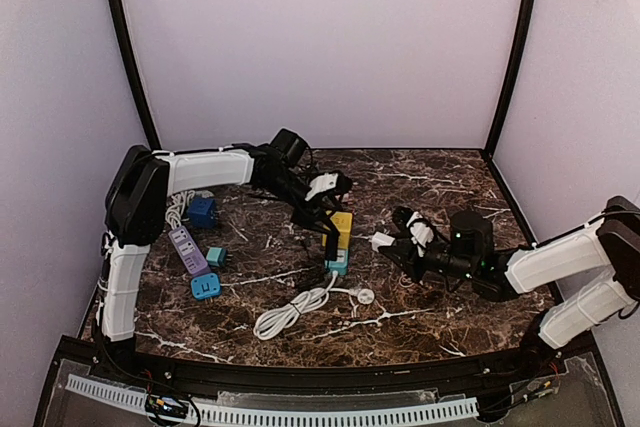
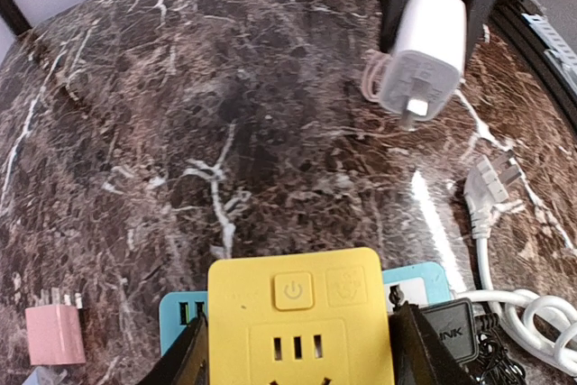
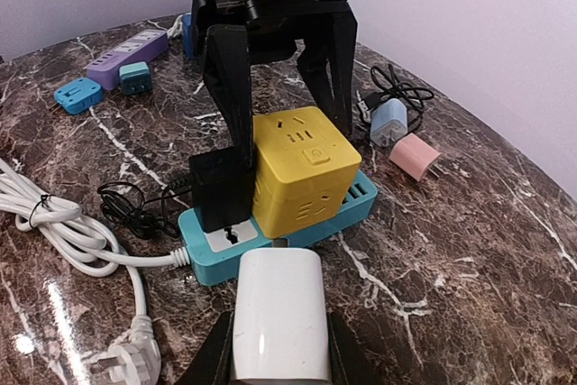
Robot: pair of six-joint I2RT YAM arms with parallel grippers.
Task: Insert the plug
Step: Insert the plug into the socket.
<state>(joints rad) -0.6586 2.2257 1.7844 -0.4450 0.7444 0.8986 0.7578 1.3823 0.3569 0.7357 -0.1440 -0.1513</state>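
A yellow socket cube (image 1: 342, 224) is plugged into a teal power strip (image 1: 337, 265) at the table's middle. My left gripper (image 1: 333, 230) is shut on the cube, one finger on each side; the left wrist view shows the cube (image 2: 302, 322) between the fingers. My right gripper (image 1: 392, 243) is shut on a white plug adapter (image 1: 381, 241) and holds it just right of the cube, above the table. In the right wrist view the white plug (image 3: 278, 313) points at the cube's near face (image 3: 302, 169), a short gap away. Its prongs show in the left wrist view (image 2: 422, 60).
A black adapter (image 3: 221, 191) sits in the strip beside the cube. The strip's white cable (image 1: 295, 312) coils at the front. A purple strip (image 1: 187, 250), small blue adapters (image 1: 207, 286) and a blue cube (image 1: 202, 211) lie left. Pink (image 3: 413, 157) and light blue (image 3: 389, 121) chargers lie behind.
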